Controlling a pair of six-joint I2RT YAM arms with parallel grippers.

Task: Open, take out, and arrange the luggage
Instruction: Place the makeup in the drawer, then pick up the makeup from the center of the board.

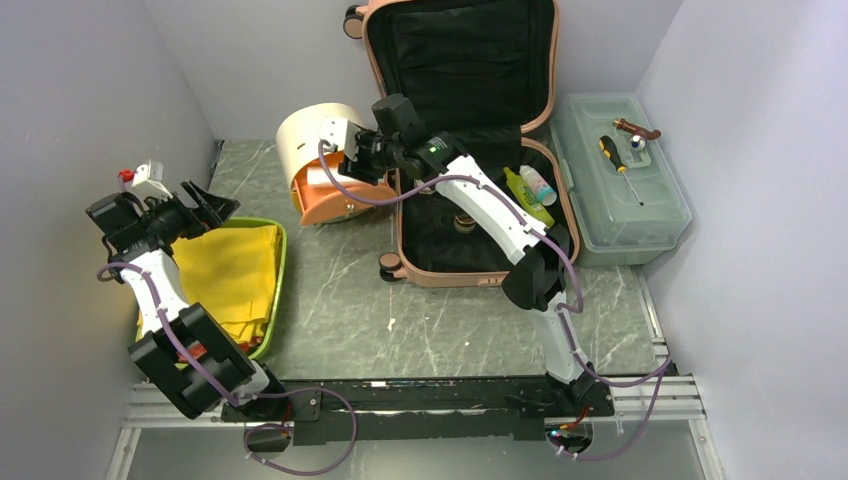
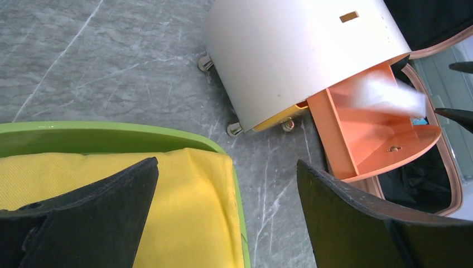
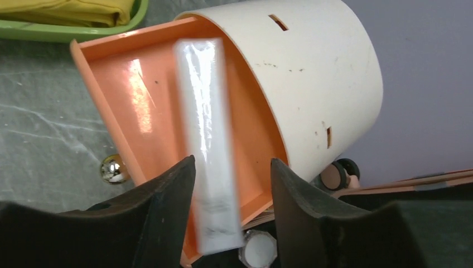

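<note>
Two stiff halves of the luggage [image 1: 455, 281] are gaping at twelve o'clock; slick, probably best gripped at the rim. The left fingers [image 2: 100, 206] are standing wide, the right fingers [image 3: 162, 212] apart around a white tube [image 3: 203, 128].

Def a robot lab test cell imo, not a home. Plain panel walls [image 1: 90, 90] box in a marble-look surface [image 1: 340, 310], w/ left arm [image 1: 160, 290] & right arm [image 1: 500, 215] bolted to metal rails [image 1: 660, 400], purple cables [image 1: 385, 203] hanging loose.
</note>
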